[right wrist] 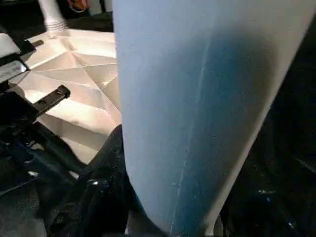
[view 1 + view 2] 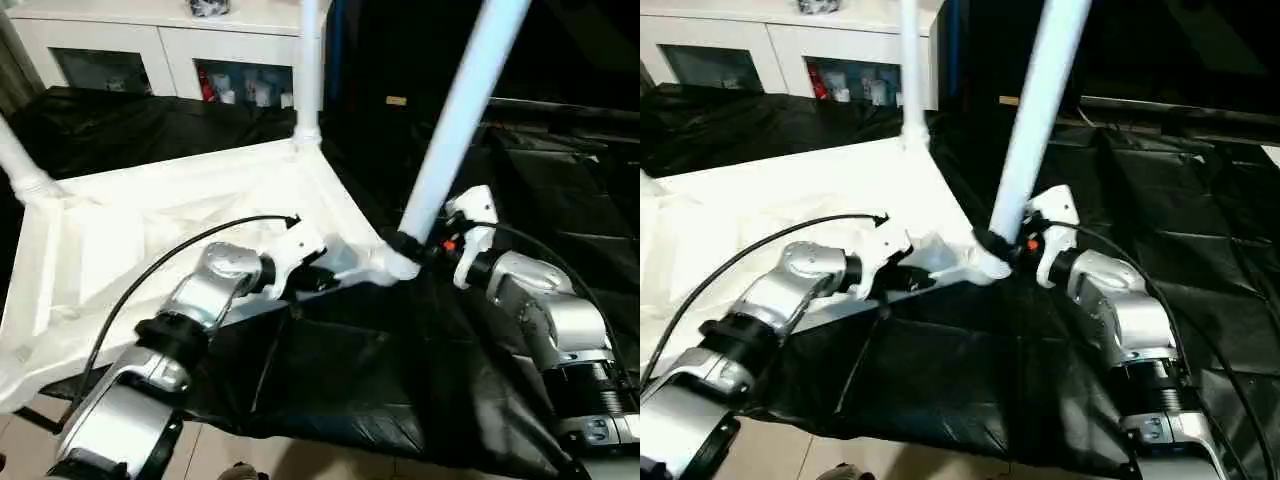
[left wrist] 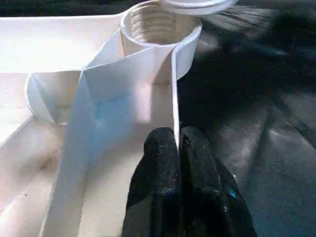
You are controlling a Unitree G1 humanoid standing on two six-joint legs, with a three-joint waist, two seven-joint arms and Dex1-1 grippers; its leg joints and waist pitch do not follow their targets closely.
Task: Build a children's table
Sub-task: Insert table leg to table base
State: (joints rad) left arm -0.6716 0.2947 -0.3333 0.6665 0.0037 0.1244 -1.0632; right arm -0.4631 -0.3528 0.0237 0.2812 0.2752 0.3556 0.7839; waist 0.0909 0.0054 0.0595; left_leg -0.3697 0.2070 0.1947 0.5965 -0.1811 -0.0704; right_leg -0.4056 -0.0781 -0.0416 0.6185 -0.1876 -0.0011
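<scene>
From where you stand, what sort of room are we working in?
Probably a lived-in room at home, not a workshop: a white glass-door cabinet with items behind the glass stands at the back, and the upturned table top lies on black sheeting over a tiled floor.

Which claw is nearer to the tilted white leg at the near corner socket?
Right. The right claw is clamped around the tilted leg just above the corner socket. The left claw pinches the tabletop rim a little short of that socket.
</scene>
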